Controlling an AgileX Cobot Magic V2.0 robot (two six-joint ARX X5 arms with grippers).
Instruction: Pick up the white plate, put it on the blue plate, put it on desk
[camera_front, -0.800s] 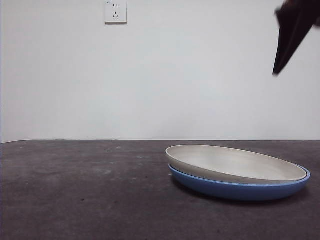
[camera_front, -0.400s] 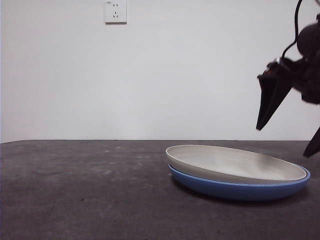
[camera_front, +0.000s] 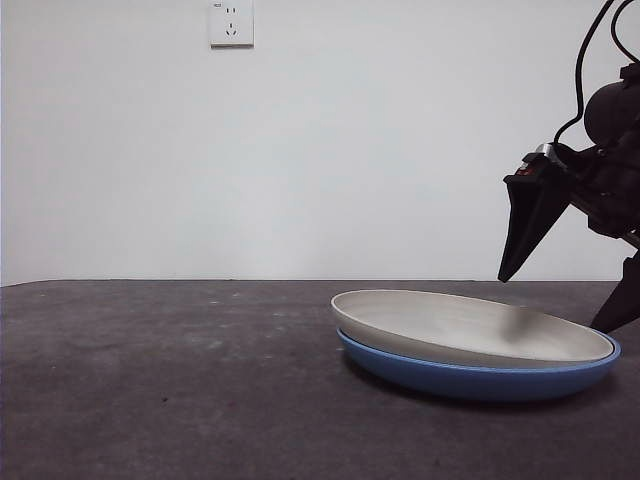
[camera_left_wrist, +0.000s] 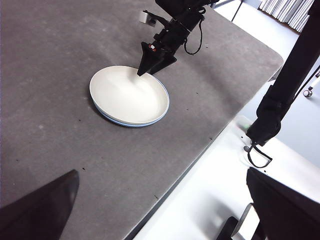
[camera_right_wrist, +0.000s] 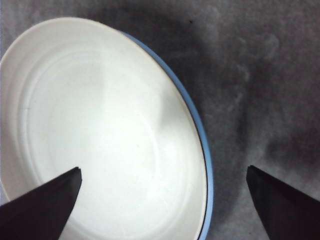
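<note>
Two plates sit on the tabletop (camera_front: 150, 380), one stacked in the other. One is the white plate (camera_front: 470, 328) and one is the blue plate (camera_front: 480, 378). The white plate lies on top, inside the blue one, in the lower right of the front view. It sits a little crooked, higher at its left edge, so a thin blue rim shows at the right.

Both plates look hard and stiff. They would not bend when squeezed. The blue one is shiny, so it is likely smooth and slippery. The white one looks dull, so it may slip less. Both might chip or crack if dropped. Each is wide and flat with a low curved rim, so the rim is the only good place to pinch. One jaw would go inside the white plate and one jaw under its edge.

Two grippers show. The right gripper (camera_right_wrist: 162, 200) hangs just above the right edge of the plates, at the right side of the front view. Its jaws stand wide apart, one over the white plate and one over the bare tabletop past the blue rim. It holds nothing. The left gripper (camera_left_wrist: 162, 200) waits far from the plates, with its jaws also wide apart and nothing between them.
</note>
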